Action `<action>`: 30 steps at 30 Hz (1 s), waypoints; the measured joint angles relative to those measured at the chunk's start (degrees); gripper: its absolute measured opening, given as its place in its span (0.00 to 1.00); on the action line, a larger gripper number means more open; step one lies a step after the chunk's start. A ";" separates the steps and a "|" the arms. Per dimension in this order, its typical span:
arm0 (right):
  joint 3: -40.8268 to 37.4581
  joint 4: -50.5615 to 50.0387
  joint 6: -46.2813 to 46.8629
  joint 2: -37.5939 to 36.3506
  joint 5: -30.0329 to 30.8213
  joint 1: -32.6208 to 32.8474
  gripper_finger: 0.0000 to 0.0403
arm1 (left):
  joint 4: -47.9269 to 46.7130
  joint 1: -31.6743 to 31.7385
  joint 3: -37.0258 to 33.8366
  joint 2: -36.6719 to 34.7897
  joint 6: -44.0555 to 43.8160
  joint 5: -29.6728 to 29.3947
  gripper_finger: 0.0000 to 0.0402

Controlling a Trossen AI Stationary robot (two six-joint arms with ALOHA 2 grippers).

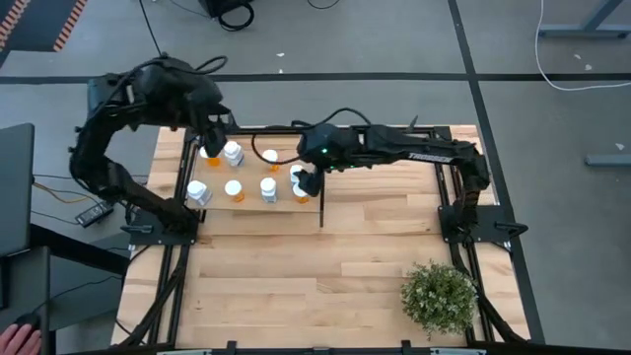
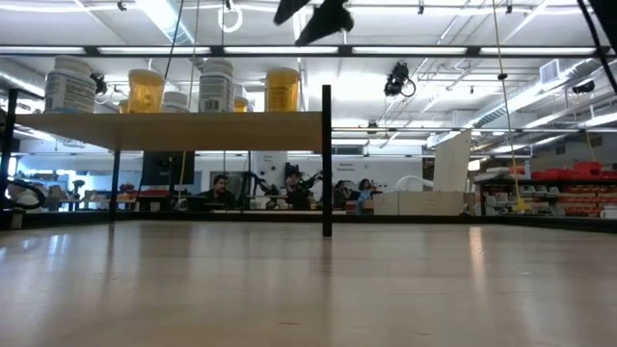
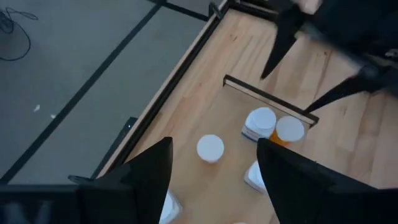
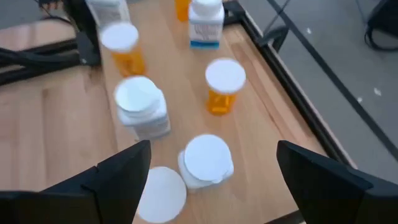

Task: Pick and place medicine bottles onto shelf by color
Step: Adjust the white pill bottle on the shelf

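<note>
With both arms crowding the shelf [image 1: 251, 202], the wide-open right gripper [image 4: 208, 180] could clip a white-capped bottle [image 4: 206, 160]. Left gripper [image 3: 211, 171] hangs open, empty, risking collision.

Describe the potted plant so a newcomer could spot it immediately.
Start from the large light-wood plank tabletop in the high view and go to the corner on the right arm's side, away from the raised shelf. The bushy green potted plant stands there alone, far bigger than any white-capped medicine bottle.
</note>
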 joint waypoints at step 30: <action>0.02 -1.75 -1.59 6.65 -3.14 -2.19 0.88 | 0.15 -2.38 -5.16 -3.44 -6.36 0.39 0.47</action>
